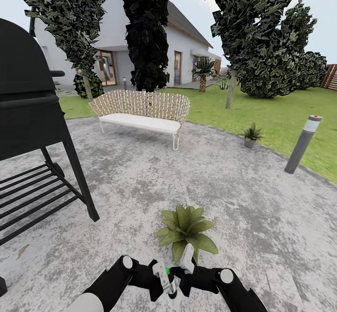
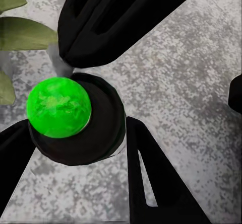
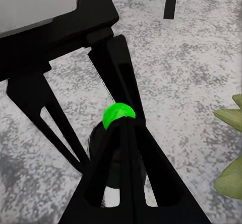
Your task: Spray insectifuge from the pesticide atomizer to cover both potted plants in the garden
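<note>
The pesticide atomizer is a small dark bottle carrying a bright green dot, held low over the stone patio. My left gripper is shut on the atomizer; in the left wrist view its fingers flank the dark bottle. My right gripper is shut, its tips meeting at the green dot. One potted plant spreads its leaves just beyond both grippers. The other potted plant stands at the patio's far right edge.
A black grill on legs fills the left side. A wicker bench stands at the patio's back. A grey bollard light rises at the right by the lawn. Trees and a white house lie beyond.
</note>
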Robot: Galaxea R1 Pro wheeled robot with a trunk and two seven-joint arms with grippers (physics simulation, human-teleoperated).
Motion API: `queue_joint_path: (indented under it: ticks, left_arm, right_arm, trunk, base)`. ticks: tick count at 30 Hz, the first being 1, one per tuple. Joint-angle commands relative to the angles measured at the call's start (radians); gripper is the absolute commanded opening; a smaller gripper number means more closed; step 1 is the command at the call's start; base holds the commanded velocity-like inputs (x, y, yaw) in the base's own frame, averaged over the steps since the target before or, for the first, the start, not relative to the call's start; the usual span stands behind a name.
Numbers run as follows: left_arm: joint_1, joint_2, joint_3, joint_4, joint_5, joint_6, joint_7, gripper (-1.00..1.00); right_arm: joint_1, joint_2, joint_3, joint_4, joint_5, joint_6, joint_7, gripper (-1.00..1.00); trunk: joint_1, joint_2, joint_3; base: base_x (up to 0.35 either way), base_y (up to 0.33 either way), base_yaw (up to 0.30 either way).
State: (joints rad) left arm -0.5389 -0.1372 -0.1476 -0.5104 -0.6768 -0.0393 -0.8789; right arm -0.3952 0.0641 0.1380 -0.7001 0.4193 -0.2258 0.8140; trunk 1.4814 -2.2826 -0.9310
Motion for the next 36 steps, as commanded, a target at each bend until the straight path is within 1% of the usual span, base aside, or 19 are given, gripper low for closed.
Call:
queue_joint_path:
  ticks: [1, 3, 4, 8, 10, 12, 16, 19, 23, 24, 27, 28, 32, 33, 34, 36]
  left_arm:
    - [0.000, 0.000, 0.000, 0.000, -0.010, -0.003, 0.007, -1.00]
    - [0.000, 0.005, -0.002, 0.003, -0.017, -0.001, 0.017, -1.00]
    - [0.000, 0.009, -0.003, 0.004, -0.038, 0.001, 0.020, -1.00]
    - [0.000, 0.023, 0.000, 0.004, -0.101, 0.004, 0.024, -1.00]
    - [0.001, 0.037, 0.000, 0.005, -0.122, 0.006, 0.024, -1.00]
    - [0.002, 0.053, 0.001, 0.004, -0.130, 0.006, 0.023, -1.00]
    - [0.002, 0.091, 0.003, 0.003, -0.136, 0.007, 0.023, -1.00]
    - [0.003, 0.131, 0.004, 0.004, -0.136, 0.008, 0.022, -1.00]
    - [0.003, 0.169, 0.005, 0.004, -0.136, 0.008, 0.021, -1.00]
    - [0.002, 0.178, 0.006, 0.004, -0.136, 0.008, 0.021, -1.00]
    - [0.002, 0.200, 0.008, 0.004, -0.132, 0.009, 0.022, -1.00]
    - [0.002, 0.205, 0.009, 0.001, -0.130, 0.009, 0.024, -1.00]
    - [0.004, 0.210, 0.010, -0.005, -0.130, 0.024, 0.027, -1.00]
    - [0.004, 0.210, 0.011, -0.006, -0.129, 0.035, 0.027, -1.00]
    - [0.003, 0.210, 0.012, -0.007, -0.128, 0.041, 0.027, -1.00]
    - [0.003, 0.208, 0.030, -0.007, -0.127, 0.073, 0.028, -1.00]
  right_arm:
    - [0.000, 0.000, -0.001, -0.001, 0.010, -0.006, 0.001, -1.00]
    - [0.000, 0.000, -0.001, -0.001, 0.010, -0.007, 0.001, -1.00]
    - [0.000, 0.000, -0.001, -0.001, 0.010, -0.006, 0.001, -1.00]
    - [0.000, -0.001, -0.002, 0.000, 0.010, -0.006, 0.001, -1.00]
    - [0.000, -0.001, -0.003, 0.000, 0.011, -0.006, 0.001, -1.00]
    - [0.000, -0.001, -0.003, 0.001, 0.011, -0.006, 0.001, -1.00]
    - [0.000, -0.003, -0.004, 0.002, 0.013, -0.006, 0.001, -1.00]
    - [0.000, -0.008, -0.004, 0.004, 0.014, -0.007, 0.001, -1.00]
    - [0.000, -0.014, -0.004, 0.005, 0.015, -0.007, 0.000, -1.00]
    - [0.000, -0.017, -0.005, 0.005, 0.015, -0.007, -0.001, 1.00]
    - [0.001, -0.032, -0.007, 0.006, 0.015, -0.007, -0.001, 1.00]
    - [0.001, -0.045, -0.009, 0.006, 0.015, -0.008, -0.003, 1.00]
    - [0.001, -0.082, -0.020, 0.007, 0.013, -0.008, -0.013, 1.00]
    - [0.001, -0.097, -0.029, 0.010, 0.012, -0.009, -0.025, 1.00]
    - [0.001, -0.105, -0.036, 0.013, 0.012, -0.009, -0.035, 1.00]
    - [0.002, -0.139, -0.083, 0.034, 0.011, -0.010, -0.083, 1.00]
  trunk:
    - [0.000, 0.000, -0.001]
    - [0.000, 0.000, -0.001]
    - [0.000, 0.000, -0.001]
    - [0.000, 0.000, -0.001]
    - [0.000, 0.000, -0.001]
    - [0.000, 0.000, -0.001]
    - [0.000, 0.000, -0.001]
    - [0.000, 0.000, -0.001]
    - [0.000, 0.000, -0.001]
    - [0.000, 0.000, -0.001]
    - [0.000, 0.000, -0.001]
    - [0.000, 0.000, -0.001]
    - [0.000, 0.000, -0.001]
    - [0.000, 0.000, -0.001]
    - [0.000, 0.000, -0.001]
    - [0.000, 0.000, -0.001]
  base:
    - [0.000, 0.000, 0.000]
    - [0.000, 0.000, 0.000]
    - [0.000, 0.000, 0.000]
    - [0.000, 0.000, 0.000]
    - [0.000, 0.000, 0.000]
    - [0.000, 0.000, 0.000]
    - [0.000, 0.000, 0.000]
    - [0.000, 0.000, 0.000]
    - [0.000, 0.000, 0.000]
    - [0.000, 0.000, 0.000]
    - [0.000, 0.000, 0.000]
    - [0.000, 0.000, 0.000]
    - [0.000, 0.000, 0.000]
    - [0.000, 0.000, 0.000]
    - [0.000, 0.000, 0.000]
    - [0.000, 0.000, 0.000]
